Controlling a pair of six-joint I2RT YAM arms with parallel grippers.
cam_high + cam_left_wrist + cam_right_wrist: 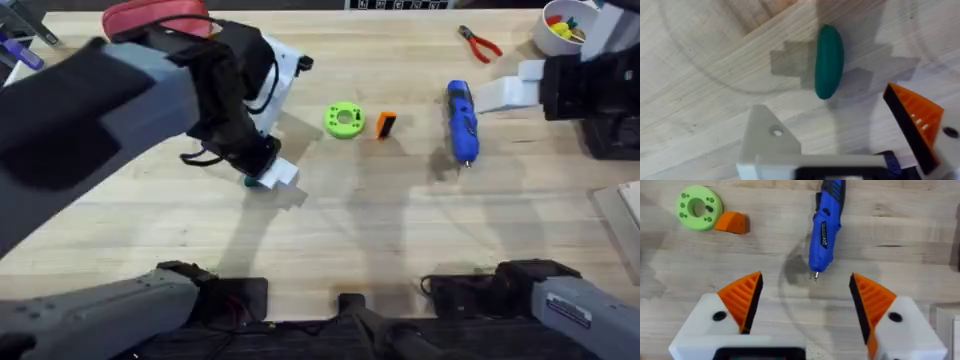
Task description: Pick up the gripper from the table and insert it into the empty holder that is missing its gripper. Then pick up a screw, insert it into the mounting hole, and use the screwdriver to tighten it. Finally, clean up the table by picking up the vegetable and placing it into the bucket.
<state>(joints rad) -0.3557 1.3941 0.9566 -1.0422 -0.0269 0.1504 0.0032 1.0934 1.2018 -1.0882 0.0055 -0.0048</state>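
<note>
At the upper left of the overhead frame, the left gripper (268,176) hangs low over the table (400,240), its fingers spread apart and holding nothing; in its wrist view one finger carries an orange ribbed pad (915,120) while the other is a bare white holder (771,142) with one mounting hole showing. One dark green vegetable (829,61) lies on the wood just ahead of those fingers, untouched. At the upper right of the overhead frame the right gripper (510,92) is wide open and empty, both orange pads (742,297) in place. Ahead of it lies one blue screwdriver (462,120), its metal tip toward the gripper. Centre frame sit one loose orange gripper (385,124) and, just beside it, one bright green ring-shaped disc (344,120). One pair of red-handled pliers (481,43) lies upper right.
</note>
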